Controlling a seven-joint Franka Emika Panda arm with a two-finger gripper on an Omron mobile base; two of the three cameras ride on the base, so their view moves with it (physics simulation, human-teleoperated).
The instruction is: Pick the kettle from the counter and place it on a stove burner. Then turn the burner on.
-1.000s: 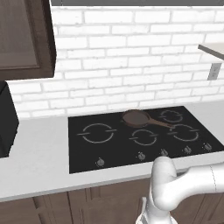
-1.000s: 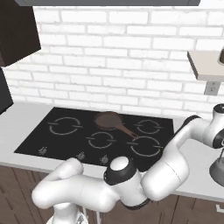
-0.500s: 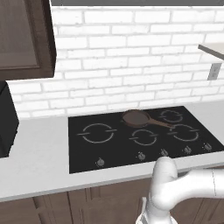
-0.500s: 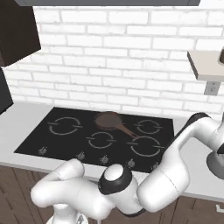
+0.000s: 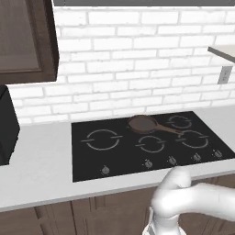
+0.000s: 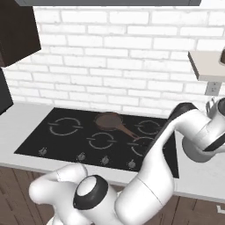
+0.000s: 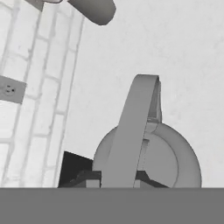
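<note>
The squat grey metal kettle (image 7: 148, 153) sits on the pale grey-white counter (image 6: 200, 182) right of the black glass cooktop (image 5: 119, 153), with the two-finger gripper (image 7: 118, 179) closed on its arched handle (image 7: 131, 131) from above.

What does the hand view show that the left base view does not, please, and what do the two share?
Hand view: the squat grey-silver metal kettle close up from above, with its arched handle.
Left base view: the flat brown frying pan, the wide grey burner ring and the small knobs.
Shared: the white brick wall, the grey wall socket and the pale grey-white counter.
</note>
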